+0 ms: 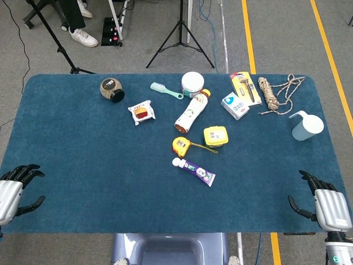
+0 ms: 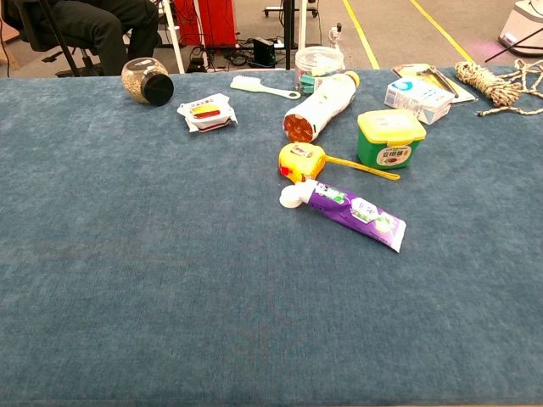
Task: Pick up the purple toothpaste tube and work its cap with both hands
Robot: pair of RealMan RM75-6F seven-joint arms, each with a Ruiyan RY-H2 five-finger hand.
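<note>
The purple toothpaste tube (image 1: 198,172) (image 2: 354,209) lies flat near the table's middle, its white cap (image 1: 176,162) (image 2: 292,197) pointing left toward the yellow tape measure. My left hand (image 1: 12,190) hangs at the front left corner, fingers spread, holding nothing. Over at the front right corner my right hand (image 1: 325,203) is likewise open and empty. Both hands are far from the tube. The chest view shows neither hand.
Behind the tube sit a yellow tape measure (image 1: 180,145), a yellow-lidded box (image 1: 215,135) and a lying bottle (image 1: 192,111). Further back are a jar (image 1: 112,90), a snack packet (image 1: 142,112), a comb (image 1: 165,90), a round tub (image 1: 192,83), a small carton (image 1: 235,105), a rope coil (image 1: 270,94) and a plastic cup (image 1: 305,126).
</note>
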